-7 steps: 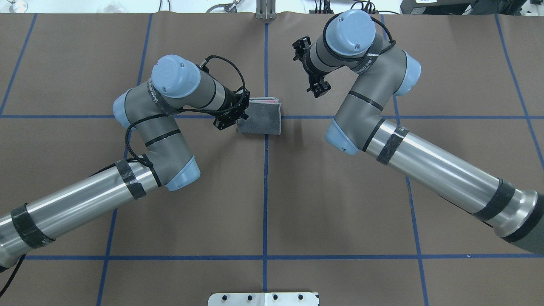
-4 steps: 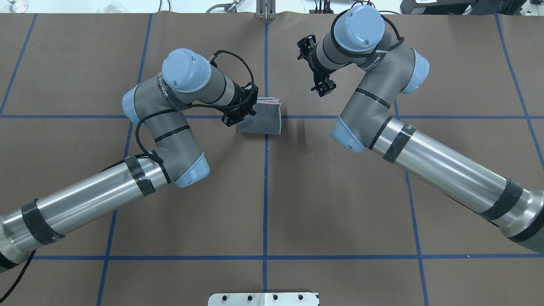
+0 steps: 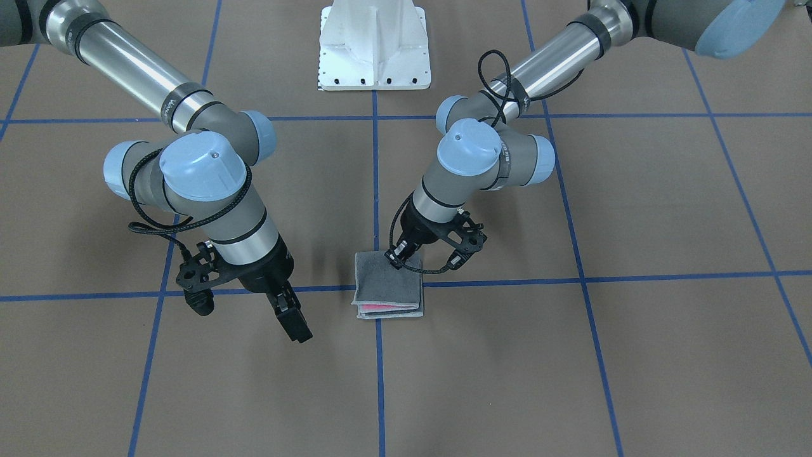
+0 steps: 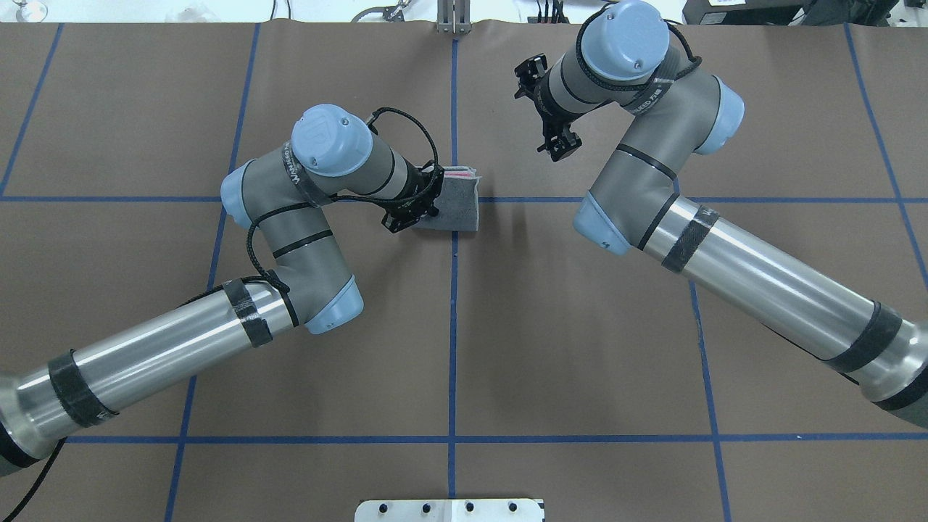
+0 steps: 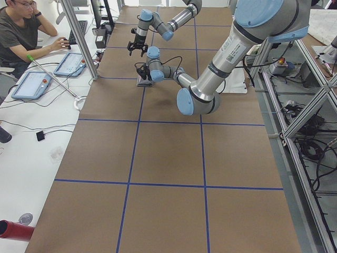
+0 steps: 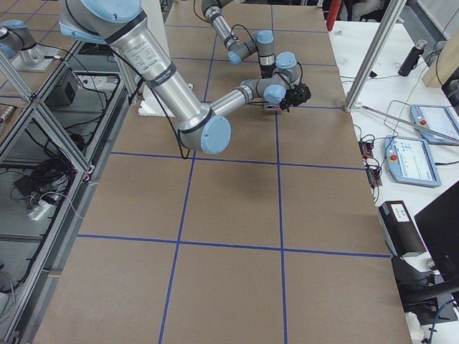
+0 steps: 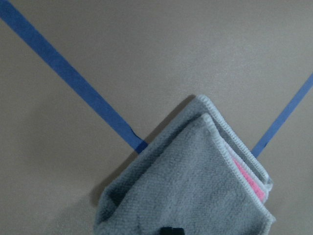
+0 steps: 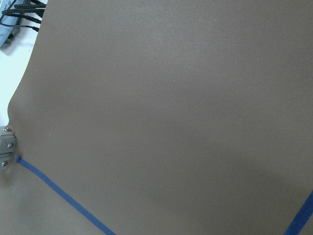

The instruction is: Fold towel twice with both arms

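Towel [image 3: 388, 285] is folded small, grey up, at the tape [image 3: 507, 281] crossing mid-table. Left claw [image 3: 395, 256] is set on its near edge, jaws narrow. Right claw [image 3: 295, 325]: wide open. Risk: terry snagged on lift-off, top layer dragged open.

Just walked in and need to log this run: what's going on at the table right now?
Two robot arms are working on a small grey terry towel with pink inner layers. It lies folded into a compact stack on the brown table. The left arm's black claw is down at the towel's corner nearest the robot, apparently pressing it. The right arm's black claw hangs off to the side, clear of the towel, holding nothing.
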`<action>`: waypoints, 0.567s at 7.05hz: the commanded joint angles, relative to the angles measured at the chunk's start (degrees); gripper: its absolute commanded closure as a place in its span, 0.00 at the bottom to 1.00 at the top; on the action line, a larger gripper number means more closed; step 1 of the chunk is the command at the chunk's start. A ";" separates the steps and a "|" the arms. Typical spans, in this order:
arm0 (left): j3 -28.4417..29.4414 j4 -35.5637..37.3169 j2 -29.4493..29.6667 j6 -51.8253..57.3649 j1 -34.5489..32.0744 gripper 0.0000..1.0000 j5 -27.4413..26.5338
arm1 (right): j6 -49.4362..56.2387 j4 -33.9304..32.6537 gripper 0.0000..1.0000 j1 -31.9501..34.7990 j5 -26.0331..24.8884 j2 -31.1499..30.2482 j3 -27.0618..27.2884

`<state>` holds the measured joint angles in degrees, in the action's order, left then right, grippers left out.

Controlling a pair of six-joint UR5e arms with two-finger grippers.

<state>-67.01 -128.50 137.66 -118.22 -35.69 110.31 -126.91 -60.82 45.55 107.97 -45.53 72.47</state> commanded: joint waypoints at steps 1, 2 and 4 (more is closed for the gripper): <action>0.12 0.00 -0.02 0.01 0.09 1.00 0.00 | 0.26 0.00 0.00 0.15 0.14 -0.08 0.04; -0.23 0.00 0.15 -0.08 0.00 1.00 0.08 | 0.43 0.08 0.00 0.24 0.14 -0.08 0.04; -1.72 1.40 1.55 -0.16 -1.14 1.00 0.35 | 0.43 0.09 0.00 0.41 0.22 -0.08 0.04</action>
<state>-68.04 -127.94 138.43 -118.31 -36.31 110.56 -126.50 -60.74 45.86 108.13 -45.61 72.51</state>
